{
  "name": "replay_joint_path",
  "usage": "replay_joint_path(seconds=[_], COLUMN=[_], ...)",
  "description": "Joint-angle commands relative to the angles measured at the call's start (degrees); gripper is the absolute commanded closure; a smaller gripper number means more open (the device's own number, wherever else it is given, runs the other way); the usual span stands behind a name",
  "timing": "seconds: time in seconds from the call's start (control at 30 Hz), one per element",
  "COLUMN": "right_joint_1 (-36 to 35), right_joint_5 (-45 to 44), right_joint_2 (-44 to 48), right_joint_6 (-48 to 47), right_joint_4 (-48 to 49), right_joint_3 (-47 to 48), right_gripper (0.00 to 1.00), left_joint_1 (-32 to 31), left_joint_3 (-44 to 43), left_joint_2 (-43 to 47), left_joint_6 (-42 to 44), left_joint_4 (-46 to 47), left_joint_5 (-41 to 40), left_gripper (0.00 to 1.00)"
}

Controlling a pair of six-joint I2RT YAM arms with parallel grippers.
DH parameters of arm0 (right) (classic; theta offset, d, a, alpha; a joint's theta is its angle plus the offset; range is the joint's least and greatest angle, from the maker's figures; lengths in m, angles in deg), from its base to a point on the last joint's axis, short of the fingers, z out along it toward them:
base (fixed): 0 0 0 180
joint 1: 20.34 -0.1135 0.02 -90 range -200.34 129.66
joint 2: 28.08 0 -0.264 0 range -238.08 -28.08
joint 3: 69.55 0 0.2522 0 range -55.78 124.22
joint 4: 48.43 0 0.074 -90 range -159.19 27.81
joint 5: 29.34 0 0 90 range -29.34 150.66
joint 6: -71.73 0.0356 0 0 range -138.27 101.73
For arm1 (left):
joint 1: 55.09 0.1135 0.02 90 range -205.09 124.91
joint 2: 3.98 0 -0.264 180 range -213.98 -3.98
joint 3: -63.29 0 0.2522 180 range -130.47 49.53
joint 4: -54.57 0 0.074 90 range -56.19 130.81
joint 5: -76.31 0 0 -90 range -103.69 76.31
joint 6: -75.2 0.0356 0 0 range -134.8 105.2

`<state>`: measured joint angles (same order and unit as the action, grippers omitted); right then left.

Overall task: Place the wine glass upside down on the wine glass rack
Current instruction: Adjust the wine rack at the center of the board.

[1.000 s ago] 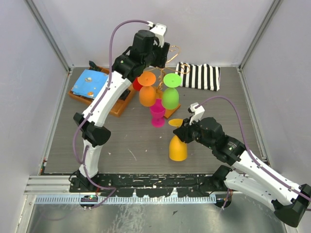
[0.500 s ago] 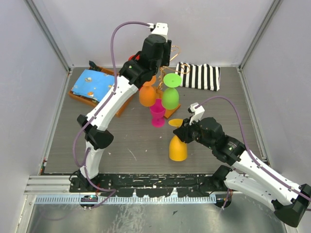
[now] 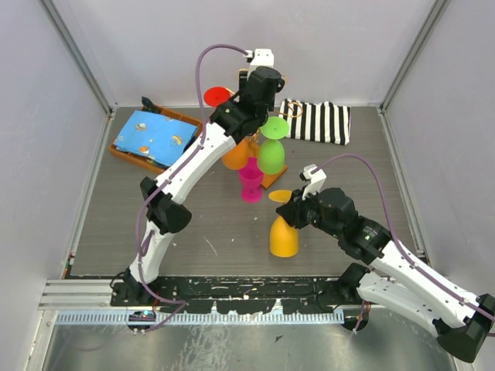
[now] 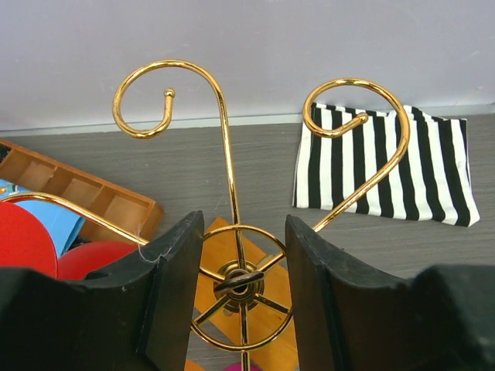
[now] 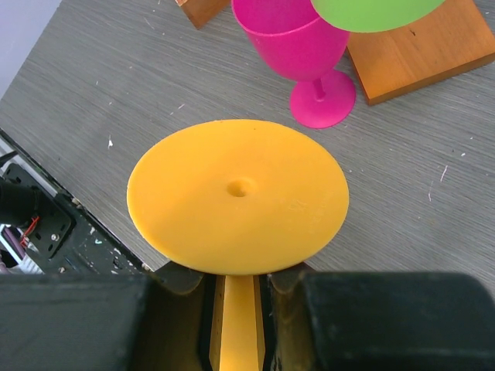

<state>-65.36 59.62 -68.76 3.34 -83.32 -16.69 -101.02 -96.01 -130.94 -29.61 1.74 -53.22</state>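
The wine glass rack (image 4: 224, 139) is gold wire with scroll arms on an orange-brown base (image 5: 418, 46). Red (image 3: 216, 97), orange (image 3: 232, 154) and green (image 3: 271, 154) glasses hang on it upside down. My left gripper (image 4: 241, 232) is open above the rack's top, its fingers either side of the hub ring (image 4: 241, 282), holding nothing. My right gripper (image 5: 240, 286) is shut on the stem of a yellow wine glass (image 5: 238, 193), which is upside down, held in the air, in front of the rack. A magenta glass (image 3: 251, 182) stands upright by the base.
A wooden tray (image 3: 151, 154) with blue cloth (image 3: 147, 131) lies at the back left. A black-and-white striped cloth (image 3: 317, 120) lies at the back right. Grey walls enclose the table on three sides.
My left gripper has turned, staying over the rack's top, uncovering the red glass's foot, and its jaws have narrowed a little. The right arm and yellow glass have not moved.
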Motion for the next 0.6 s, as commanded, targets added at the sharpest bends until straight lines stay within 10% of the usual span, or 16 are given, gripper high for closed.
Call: replay_joint_path(seconds=[0.0, 0.57], right_joint_1=[-0.1, -0.1], right_joint_5=[-0.5, -0.4], right_joint_2=[1.1, 0.8], right_joint_6=[0.5, 0.8], right_joint_4=[2.1, 2.8], right_joint_3=[0.2, -0.7], right_gripper=[0.99, 0.99], left_joint_1=[-0.3, 0.9], left_joint_3=[-2.3, -2.7], left_joint_2=[-0.3, -0.2], left_joint_6=[-0.4, 0.1], left_joint_4=[2.0, -1.1], left_joint_5=[-3.1, -1.3], left_gripper=[0.47, 0.94])
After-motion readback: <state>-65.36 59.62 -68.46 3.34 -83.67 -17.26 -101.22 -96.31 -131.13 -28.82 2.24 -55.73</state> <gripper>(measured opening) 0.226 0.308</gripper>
